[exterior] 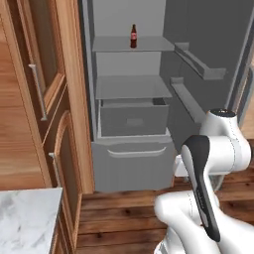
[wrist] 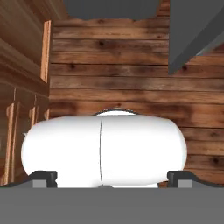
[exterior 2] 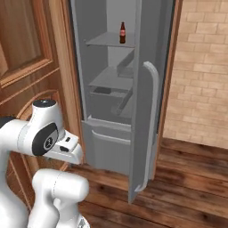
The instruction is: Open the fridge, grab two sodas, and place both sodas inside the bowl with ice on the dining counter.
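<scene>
The fridge (exterior: 130, 114) stands open, its door (exterior 2: 149, 116) swung wide, and the dark brown soda bottle (exterior: 133, 36) stands upright on the top shelf (exterior: 130, 45), above a pushed-in drawer (exterior: 133, 116). The pincer (wrist: 112, 178) points down at the wooden floor (wrist: 113, 65), its two fingertips (wrist: 43, 177) spread far apart and holding nothing.

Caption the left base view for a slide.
Fridge door swung open, a lone soda bottle upright on the top shelf, drawer pushed in, white arm folded low in front.
</scene>
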Controlling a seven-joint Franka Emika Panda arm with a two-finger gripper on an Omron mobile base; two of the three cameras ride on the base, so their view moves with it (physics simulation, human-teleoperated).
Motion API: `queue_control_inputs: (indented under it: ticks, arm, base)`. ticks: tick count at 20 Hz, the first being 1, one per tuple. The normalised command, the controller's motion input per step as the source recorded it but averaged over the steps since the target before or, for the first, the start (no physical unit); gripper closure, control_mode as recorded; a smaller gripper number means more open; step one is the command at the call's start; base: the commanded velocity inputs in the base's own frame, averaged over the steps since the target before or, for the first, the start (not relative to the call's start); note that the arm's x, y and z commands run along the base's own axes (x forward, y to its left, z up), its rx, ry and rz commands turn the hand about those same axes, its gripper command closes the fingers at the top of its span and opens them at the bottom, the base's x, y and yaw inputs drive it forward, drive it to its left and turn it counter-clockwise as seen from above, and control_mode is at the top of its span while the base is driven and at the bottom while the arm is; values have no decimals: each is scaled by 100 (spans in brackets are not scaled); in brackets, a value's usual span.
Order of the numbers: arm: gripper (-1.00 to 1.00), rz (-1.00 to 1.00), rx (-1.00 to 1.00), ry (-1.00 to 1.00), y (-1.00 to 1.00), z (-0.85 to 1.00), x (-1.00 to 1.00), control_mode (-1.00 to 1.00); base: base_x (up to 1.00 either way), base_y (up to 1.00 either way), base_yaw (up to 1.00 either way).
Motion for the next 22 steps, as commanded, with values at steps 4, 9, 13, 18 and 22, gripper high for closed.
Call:
queue_control_inputs:
  ticks: [4, 9, 13, 18, 22]
  arm:
    - [-100, 0, 0, 0, 0, 0, 0, 100]
    - [-100, 0, 0, 0, 0, 0, 0, 100]
    - [-100, 0, 0, 0, 0, 0, 0, 100]
    - [-100, 0, 0, 0, 0, 0, 0, 100]
    - [-100, 0, 0, 0, 0, 0, 0, 100]
  base:
    - [78, 22, -12]
    - [70, 23, -9]
    - [40, 45, -11]
    - [39, 42, -12]
    - [71, 37, -10]
